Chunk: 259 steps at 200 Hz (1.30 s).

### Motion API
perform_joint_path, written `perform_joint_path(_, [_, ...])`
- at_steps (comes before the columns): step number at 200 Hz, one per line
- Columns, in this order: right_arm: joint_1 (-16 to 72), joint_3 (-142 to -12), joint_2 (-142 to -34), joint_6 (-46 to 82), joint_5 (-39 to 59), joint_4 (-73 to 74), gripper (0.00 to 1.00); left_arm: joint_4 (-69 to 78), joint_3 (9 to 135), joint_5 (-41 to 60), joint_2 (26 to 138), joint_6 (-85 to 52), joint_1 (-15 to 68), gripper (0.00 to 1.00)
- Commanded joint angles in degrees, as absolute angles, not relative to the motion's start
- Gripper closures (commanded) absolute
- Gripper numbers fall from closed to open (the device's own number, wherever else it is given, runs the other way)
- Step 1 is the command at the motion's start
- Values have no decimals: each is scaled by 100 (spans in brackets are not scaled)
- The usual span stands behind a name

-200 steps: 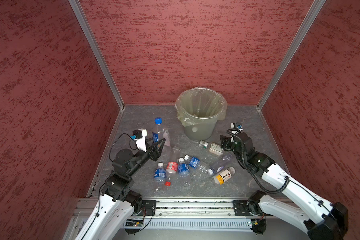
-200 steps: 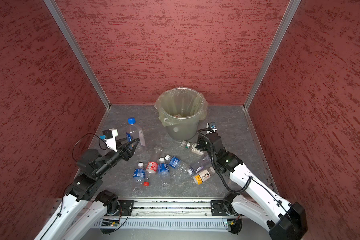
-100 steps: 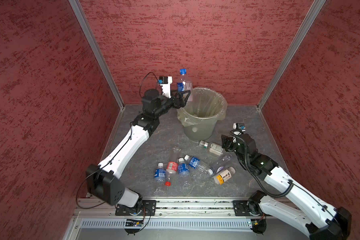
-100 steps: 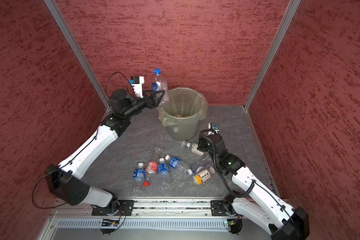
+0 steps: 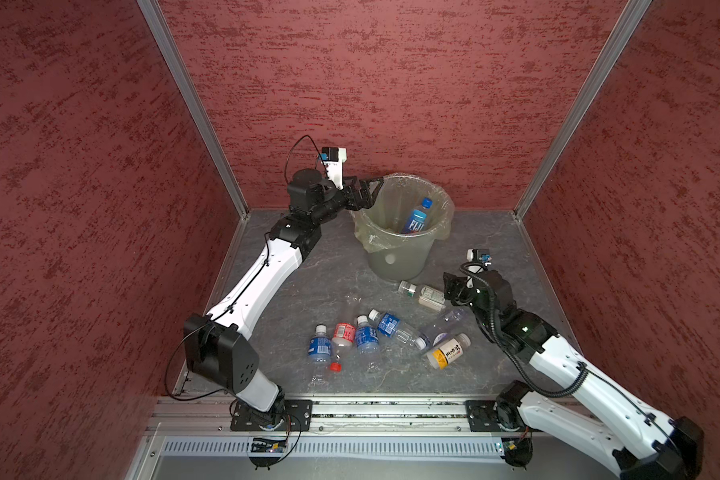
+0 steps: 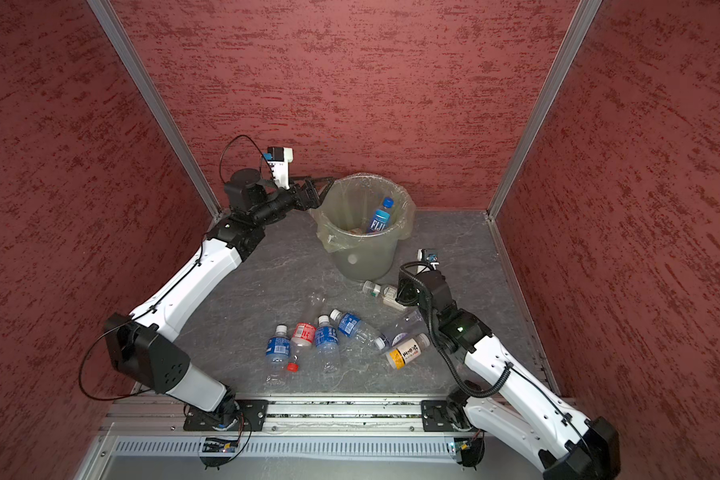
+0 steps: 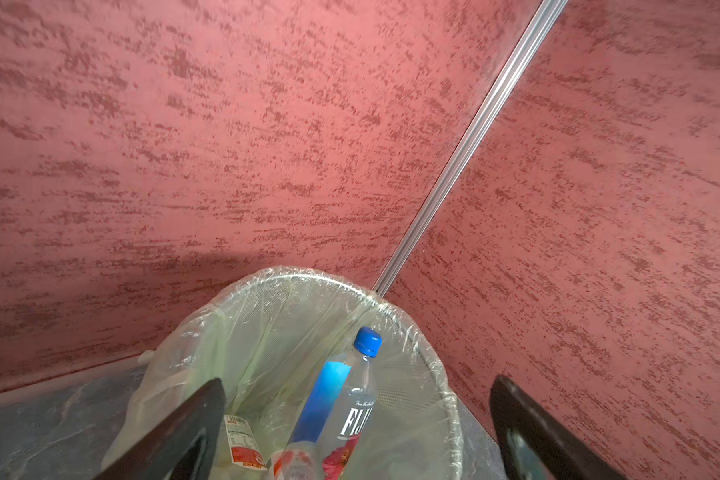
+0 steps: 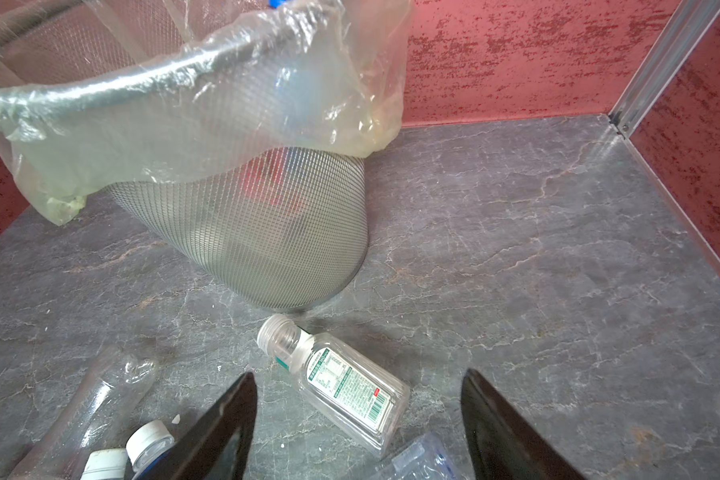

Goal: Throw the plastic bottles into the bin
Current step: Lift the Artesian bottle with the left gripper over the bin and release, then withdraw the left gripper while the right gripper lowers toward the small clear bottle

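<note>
Right gripper (image 8: 358,372): jaws wide, empty, low over the floor on the bin's near-right side. Its dark, glossy fingers (image 8: 225,419) are cut off by the frame edge.

Plastic bottles lie loose on the bin's near side, well apart from it. There are three blue-label ones (image 5: 366,336), a red-label bottle (image 5: 344,334) with a red cap and a white-yellow label bottle (image 5: 447,352). Also there: a crushed clear one (image 5: 445,326) and a bare clear one (image 5: 350,305). They overlap, and the ends are hard to separate.

Green-label bottle (image 8: 346,388): flat-sided, clear, ribbed white cap, on its side near the bin's foot. It sits in line with the right jaws, not touching.

Floor (image 5: 308,270): grey veined slab.

Bin (image 5: 395,262): round, tapered, fine wire mesh. A crinkled translucent bag (image 8: 184,112) is folded over the rim.

Inside leans a Fiji bottle (image 7: 350,411), blue cap up, its base hidden. Beside it is a red-white label (image 7: 242,442); what it is on is unclear.

Left gripper (image 5: 368,193): jaws spread wide, empty, at the bin's far-left rim.

Walls (image 5: 391,83): rough mottled red, behind the bin.
</note>
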State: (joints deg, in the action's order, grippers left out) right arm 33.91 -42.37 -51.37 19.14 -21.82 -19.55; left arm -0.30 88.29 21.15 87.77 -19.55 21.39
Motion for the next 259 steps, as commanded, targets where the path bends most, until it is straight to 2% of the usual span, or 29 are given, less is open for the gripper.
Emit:
perform_joint_path(1, [3357,-4356,-5184,2026,-1992,-1970,21,8,8559,2108,8435,-1796,2119,1])
perform_joint_path(126, [3658,-4581,-5681,1963,-1347,-2056,15,-139,6337,1627,6721,-1793,1828,1])
perform_joint_path(259, [3844,-4633,-6117,1934,-1414,-2078,17,-1469,4929,1025,5694,-1753,1892,0])
